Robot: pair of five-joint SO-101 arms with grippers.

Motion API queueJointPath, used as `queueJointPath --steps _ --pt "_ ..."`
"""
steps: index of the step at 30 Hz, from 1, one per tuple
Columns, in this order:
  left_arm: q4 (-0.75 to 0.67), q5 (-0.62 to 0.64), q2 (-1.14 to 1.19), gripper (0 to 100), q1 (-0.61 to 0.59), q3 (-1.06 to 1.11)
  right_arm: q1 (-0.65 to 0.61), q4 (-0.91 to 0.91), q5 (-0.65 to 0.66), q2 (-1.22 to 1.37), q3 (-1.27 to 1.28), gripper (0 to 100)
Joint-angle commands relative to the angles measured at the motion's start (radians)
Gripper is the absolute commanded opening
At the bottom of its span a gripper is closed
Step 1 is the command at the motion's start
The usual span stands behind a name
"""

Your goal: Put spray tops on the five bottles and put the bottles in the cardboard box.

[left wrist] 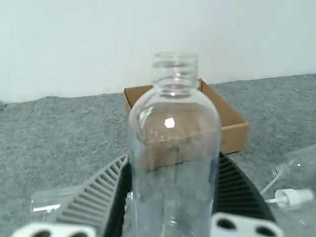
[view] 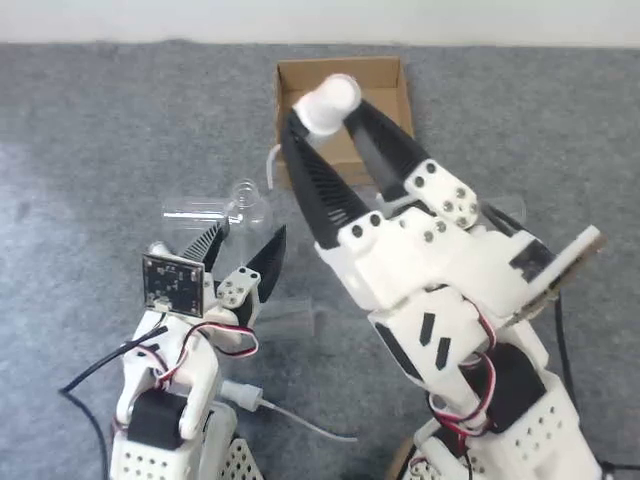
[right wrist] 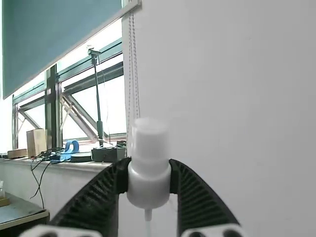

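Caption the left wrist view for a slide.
Left gripper holds an uncapped clear plastic bottle before the brown cardboard box.

My arms (view: 440, 275) are white printed shells dotted with round screw holes (view: 437, 178), and both my left pincer (view: 247, 238) and right pincer (view: 322, 108) end in black ribbed fingers (view: 322, 190). Red, black and white wires (view: 238, 342) loop at my joints; a dark circuit board (view: 173, 283) rides my left wrist.

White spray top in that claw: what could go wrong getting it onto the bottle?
The white plastic spray top sits high in the right gripper, far from the clear plastic bottle; the top's thin tube could miss the narrow neck or bend. The left gripper holds the bottle low down, so pushing may tip it. Clear bottles lying nearby could get knocked.
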Motion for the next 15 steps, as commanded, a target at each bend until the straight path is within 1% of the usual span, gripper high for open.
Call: queueJointPath --steps 1,10,15 --pt "-0.029 0.002 -0.02 20 0.005 -0.008 -0.018 0.024 -0.008 0.099 -0.124 0.6" --pt "-0.031 0.002 -0.02 20 0.005 -0.005 -0.019 0.013 -0.012 0.248 -0.183 0.6" --pt "-0.028 0.002 -0.02 20 0.005 -0.005 -0.015 0.015 -0.089 0.323 -0.219 0.6"
